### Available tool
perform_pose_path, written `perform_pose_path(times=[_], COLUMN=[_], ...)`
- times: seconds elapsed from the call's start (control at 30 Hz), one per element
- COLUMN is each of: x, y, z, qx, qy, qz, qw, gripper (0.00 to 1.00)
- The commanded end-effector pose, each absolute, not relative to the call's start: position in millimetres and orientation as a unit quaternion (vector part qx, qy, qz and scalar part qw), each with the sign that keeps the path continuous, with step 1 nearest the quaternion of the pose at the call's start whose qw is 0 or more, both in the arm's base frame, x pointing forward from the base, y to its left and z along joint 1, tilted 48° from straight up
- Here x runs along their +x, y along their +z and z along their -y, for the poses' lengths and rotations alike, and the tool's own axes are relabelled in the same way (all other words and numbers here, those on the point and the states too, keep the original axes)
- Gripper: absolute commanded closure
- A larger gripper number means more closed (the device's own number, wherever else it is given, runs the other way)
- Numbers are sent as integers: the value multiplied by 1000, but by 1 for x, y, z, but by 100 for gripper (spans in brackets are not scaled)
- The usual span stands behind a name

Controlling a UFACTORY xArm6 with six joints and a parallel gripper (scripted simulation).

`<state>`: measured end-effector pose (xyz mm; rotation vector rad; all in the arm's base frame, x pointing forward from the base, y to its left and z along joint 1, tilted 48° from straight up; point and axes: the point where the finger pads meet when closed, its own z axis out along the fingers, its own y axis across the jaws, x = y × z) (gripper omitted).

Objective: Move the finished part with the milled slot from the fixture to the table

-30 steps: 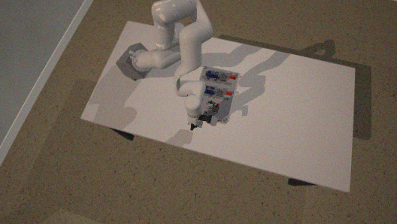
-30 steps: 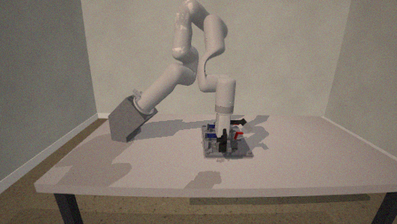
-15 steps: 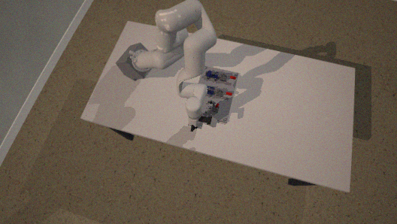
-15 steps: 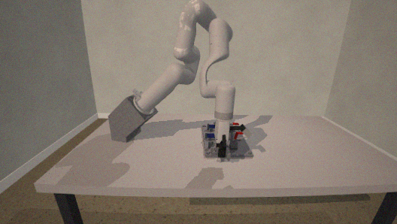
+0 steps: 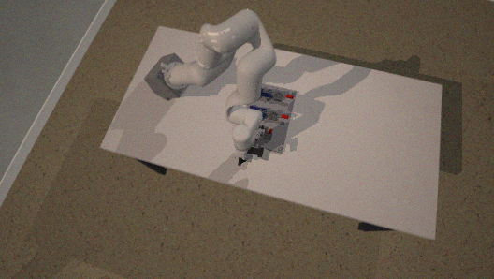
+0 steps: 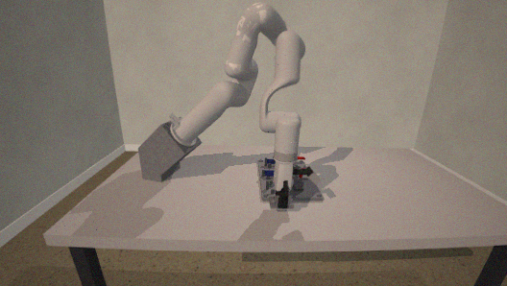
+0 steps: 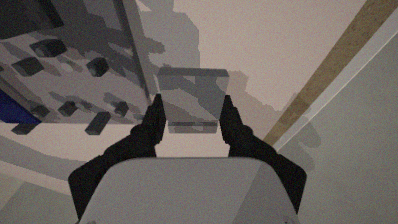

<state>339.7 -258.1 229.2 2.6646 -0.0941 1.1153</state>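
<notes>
My gripper point(image 7: 193, 104) point(image 5: 245, 159) point(image 6: 282, 198) is shut on the finished part point(image 7: 192, 85), a plain grey block with a dark slot across it. It holds the part above the white table point(image 5: 374, 164) point(image 6: 408, 206) point(image 7: 240, 40), just off the near end of the fixture plate point(image 5: 279, 136) point(image 6: 314, 194) point(image 7: 77, 64). The nest pads closest to the gripper stand bare in the wrist view. Two blue blanks point(image 5: 267, 93) point(image 5: 256, 109) point(image 6: 270, 161) sit in the other nests, beside red clamp handles point(image 5: 290, 95) point(image 6: 301, 157). One blue blank point(image 7: 15, 110) shows at the left edge of the wrist view.
The grey arm base block point(image 5: 156, 80) point(image 6: 158, 154) stands at the table's back left corner. The table's near edge lies close beyond the gripper, with the brown floor point(image 7: 320, 85) below it. The arm hangs over the fixture.
</notes>
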Motion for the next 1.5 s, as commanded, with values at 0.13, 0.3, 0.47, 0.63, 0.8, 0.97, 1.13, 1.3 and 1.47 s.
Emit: perform_pose_path(times=[0.13,0.3,0.47,0.63,0.8,0.97,1.13,1.3,1.47], x=[351,353,355,355,355,355,355,355,355], y=[220,219,217,217,217,217,217,217,217], z=[263,264,264,264,264,264,264,264,264], qx=[912,912,912,912,912,912,912,912,912], qy=[389,389,389,389,389,389,389,389,389], qz=[31,31,31,31,31,31,31,31,31], qw=[127,127,127,127,127,127,127,127,127], gripper=[100,100,100,100,100,100,100,100,100])
